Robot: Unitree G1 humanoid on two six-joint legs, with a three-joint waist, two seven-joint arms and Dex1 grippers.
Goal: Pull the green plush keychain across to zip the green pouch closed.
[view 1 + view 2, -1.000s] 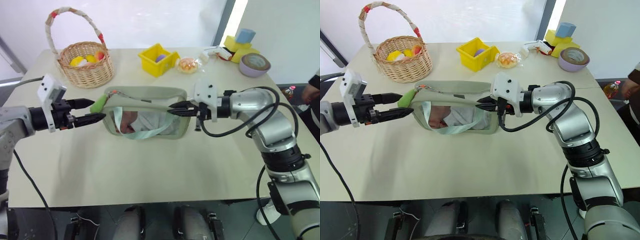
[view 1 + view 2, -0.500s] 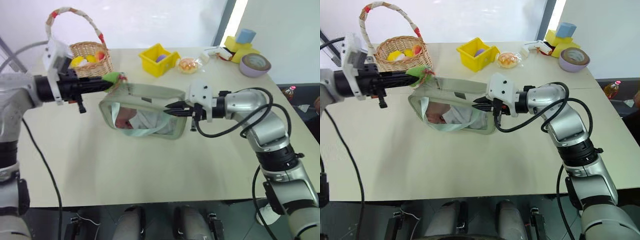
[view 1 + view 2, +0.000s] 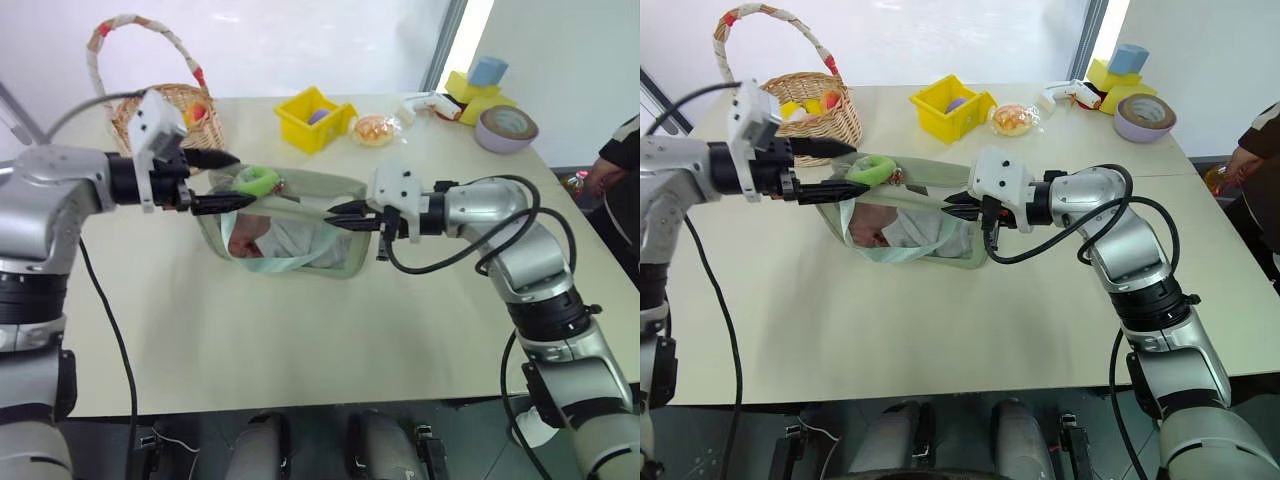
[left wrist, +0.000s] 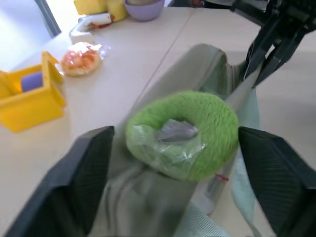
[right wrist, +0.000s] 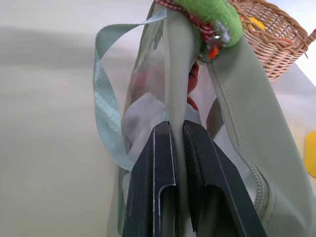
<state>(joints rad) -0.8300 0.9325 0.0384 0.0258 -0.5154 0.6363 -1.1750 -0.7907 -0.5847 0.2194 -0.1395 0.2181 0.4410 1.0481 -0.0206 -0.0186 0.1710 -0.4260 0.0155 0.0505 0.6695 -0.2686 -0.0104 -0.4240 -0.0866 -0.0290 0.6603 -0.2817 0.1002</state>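
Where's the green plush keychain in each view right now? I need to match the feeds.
Left eye: the green plush keychain on the pouch's top edge.
Right eye: keychain, same spot.
Left wrist: centre, between the fingers.
Right wrist: top, near the wicker basket.
Shared landmark: the green pouch.

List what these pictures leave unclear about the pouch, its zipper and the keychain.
- Zipper slider: hidden under the green plush keychain in the left wrist view.
- Contents of the green pouch: red and white shapes, too small in the eye views.
- Pouch edge pinched by the right gripper: covered by its fingers.
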